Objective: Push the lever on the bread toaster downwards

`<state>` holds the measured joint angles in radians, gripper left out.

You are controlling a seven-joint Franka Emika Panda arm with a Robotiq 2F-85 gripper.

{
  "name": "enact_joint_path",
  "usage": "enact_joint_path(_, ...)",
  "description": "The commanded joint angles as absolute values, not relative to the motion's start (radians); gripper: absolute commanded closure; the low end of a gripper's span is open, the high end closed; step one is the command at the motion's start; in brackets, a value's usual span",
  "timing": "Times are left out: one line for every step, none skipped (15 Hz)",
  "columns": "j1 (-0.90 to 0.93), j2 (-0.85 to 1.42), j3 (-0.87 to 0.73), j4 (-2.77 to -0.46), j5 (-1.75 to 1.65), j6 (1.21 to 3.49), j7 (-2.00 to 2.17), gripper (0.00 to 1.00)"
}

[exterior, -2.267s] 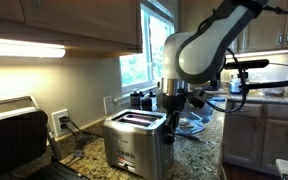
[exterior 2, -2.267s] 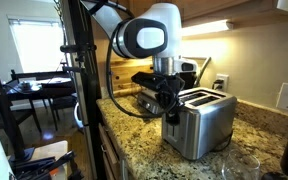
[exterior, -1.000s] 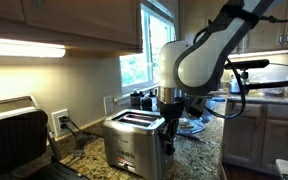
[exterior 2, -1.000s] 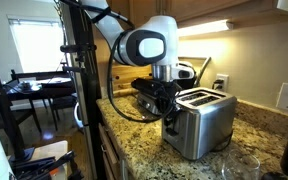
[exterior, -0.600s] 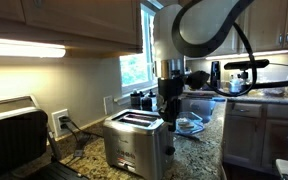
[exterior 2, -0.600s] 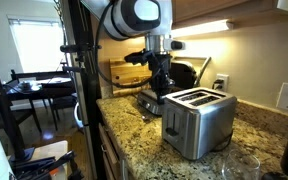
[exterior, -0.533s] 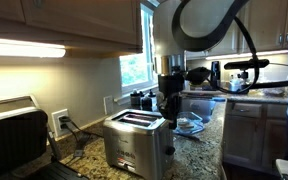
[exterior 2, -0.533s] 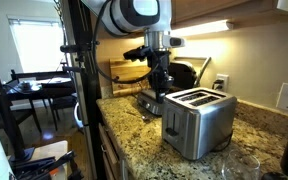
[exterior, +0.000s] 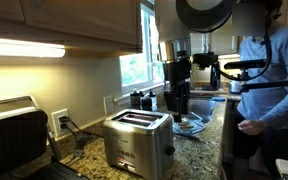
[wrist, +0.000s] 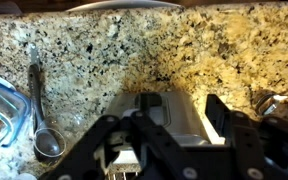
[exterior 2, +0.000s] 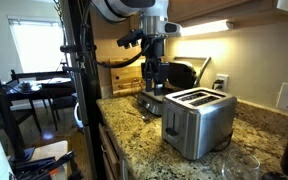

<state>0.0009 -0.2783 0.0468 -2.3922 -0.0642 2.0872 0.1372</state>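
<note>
Hand (exterior: 176, 106) has lifted off the bread toaster (exterior: 136, 140) and is now hanging beside it, just higher than its top; a person in blue (exterior: 267, 75) has come in alongside. Fingers (wrist: 220, 116) are standing wide apart in the wrist view, gripping nothing. Toaster is sitting on the granite worktop (exterior 2: 132, 122), slightly below and to one side of the hand (exterior 2: 151, 86). Its long axis is running from the wall out to the worktop edge, narrow end face pointing towards the arm. The lever is on that end, small but visible, so reaching it is looking like a straight descent.
</note>
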Motion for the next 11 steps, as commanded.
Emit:
enact_joint_path(0.005,-0.339,0.043,-2.412,-0.049,2.033,0.137,0.07)
enact_joint_path(0.004,-0.341,0.044,-2.413,-0.051,2.028,0.139,0.02)
enact_joint_path(0.005,-0.344,0.044,-2.413,-0.051,2.023,0.137,0.0)
enact_joint_path(0.005,-0.347,0.045,-2.413,-0.05,2.018,0.139,0.0)
enact_joint_path(0.004,-0.349,0.046,-2.413,-0.052,2.015,0.143,0.0)
enact_joint_path(0.004,-0.353,0.047,-2.415,-0.053,2.011,0.147,0.0)
enact_joint_path(0.002,-0.305,0.046,-2.391,-0.064,2.045,0.137,0.0)
enact_joint_path(0.002,-0.307,0.046,-2.391,-0.064,2.041,0.137,0.0)
enact_joint_path(0.002,-0.308,0.046,-2.391,-0.064,2.039,0.137,0.0)
enact_joint_path(0.002,-0.308,0.046,-2.391,-0.064,2.037,0.137,0.0)
enact_joint_path(0.002,-0.309,0.046,-2.391,-0.064,2.037,0.137,0.0)
